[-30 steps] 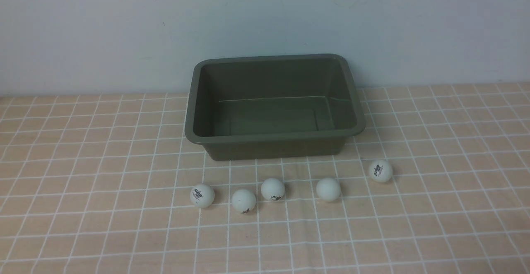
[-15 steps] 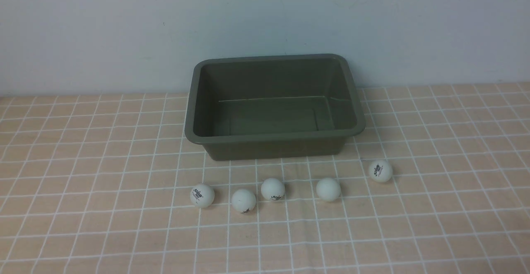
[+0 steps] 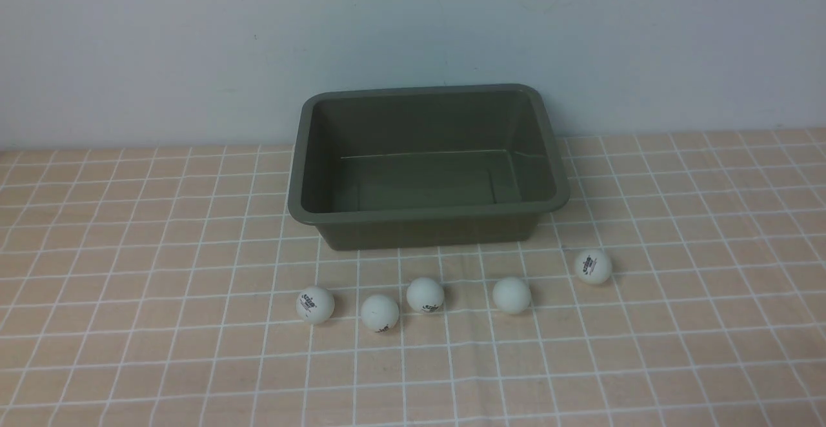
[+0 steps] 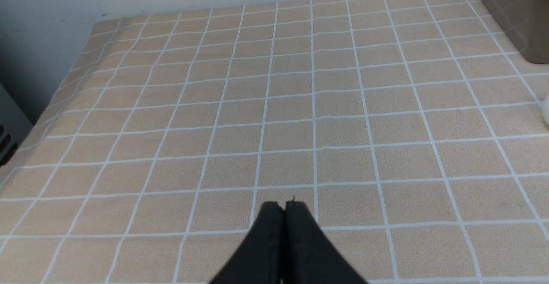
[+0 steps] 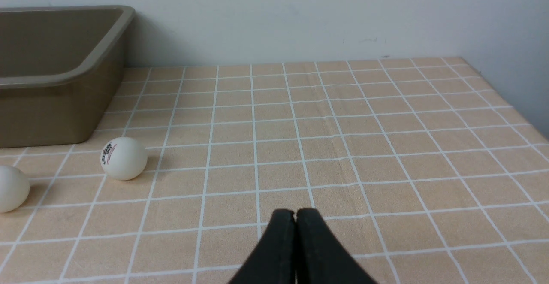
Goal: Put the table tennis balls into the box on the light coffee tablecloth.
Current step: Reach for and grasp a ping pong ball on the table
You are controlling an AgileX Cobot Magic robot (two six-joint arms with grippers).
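Several white table tennis balls lie in a loose row on the light coffee tablecloth [image 3: 129, 285], in front of the olive-green box [image 3: 303, 211]: the leftmost ball [image 3: 315, 304], a middle ball [image 3: 425, 295] and the rightmost ball [image 3: 593, 266]. The box stands empty against the wall. Neither arm shows in the front view. My left gripper [image 4: 284, 206] is shut with nothing in it, over bare cloth. My right gripper [image 5: 295, 213] is shut and empty too, with a logo ball [image 5: 123, 158] and the box [image 5: 64, 104] off to its side.
A pale wall rises right behind the box. The cloth's left edge [image 4: 64, 86] drops off beside a grey wall in the left wrist view. In the right wrist view the cloth's right edge [image 5: 510, 99] falls away.
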